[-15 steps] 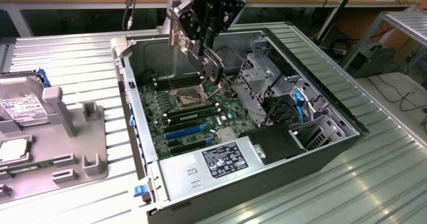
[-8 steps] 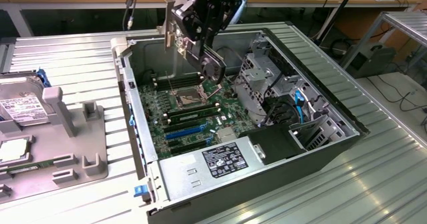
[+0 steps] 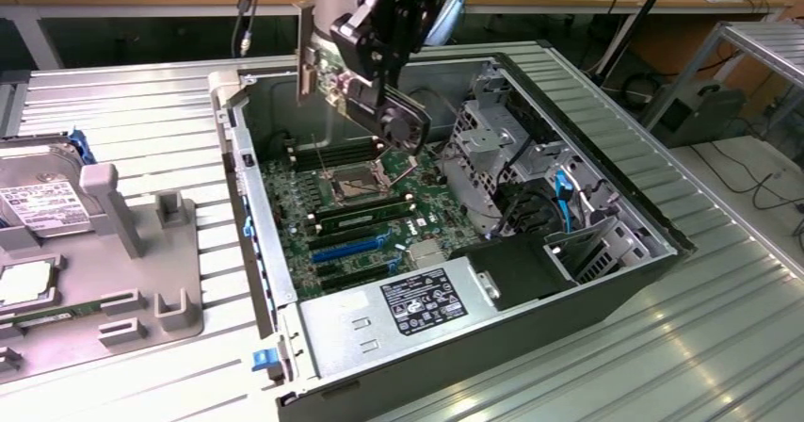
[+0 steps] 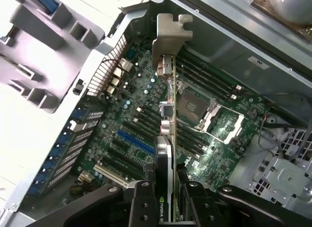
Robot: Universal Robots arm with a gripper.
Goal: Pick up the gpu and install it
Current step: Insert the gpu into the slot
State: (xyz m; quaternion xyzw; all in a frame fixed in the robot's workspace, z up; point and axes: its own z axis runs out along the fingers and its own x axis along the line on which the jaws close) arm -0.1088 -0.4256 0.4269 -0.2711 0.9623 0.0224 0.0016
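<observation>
The gpu hangs in the air over the open computer case, above the far part of the green motherboard. Its silvery bracket points toward the exterior view's left. My gripper is shut on the card from above. In the wrist view the gpu shows edge-on between my fingers, with its bracket at the far end. Under it lie the motherboard, the blue slot and the bare CPU socket.
A grey fixture tray on the exterior view's left holds a silver hard drive with a white label. Inside the case stand a metal drive cage, blue cables and a power supply. Ribbed metal table surrounds it.
</observation>
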